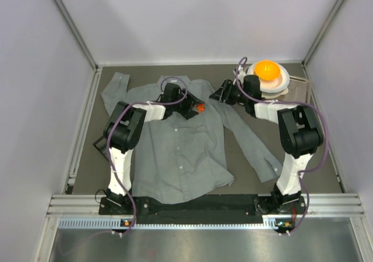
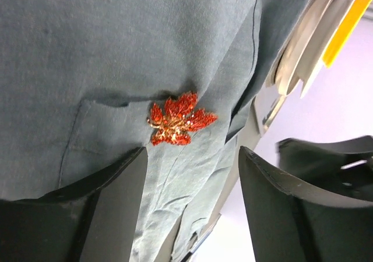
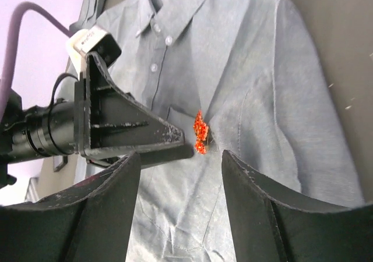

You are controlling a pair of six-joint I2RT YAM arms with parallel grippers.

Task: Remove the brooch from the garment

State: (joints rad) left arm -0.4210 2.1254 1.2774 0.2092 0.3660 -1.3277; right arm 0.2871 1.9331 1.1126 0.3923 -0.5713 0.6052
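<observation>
The left pincer (image 2: 191,160), jaws wide, is nearer; the brooch (image 2: 178,120) lies just ahead of its gap, on the shirt (image 2: 116,41).

Reads plain grey across the garment (image 1: 180,151), dotted with small white buttons (image 3: 169,41). Glows orange-red with fine gold threading on the brooch (image 2: 178,120). Shows matte black on the left gripper (image 2: 192,157), bright orange on the bowl (image 1: 267,70), white on the dishes under it.
</observation>
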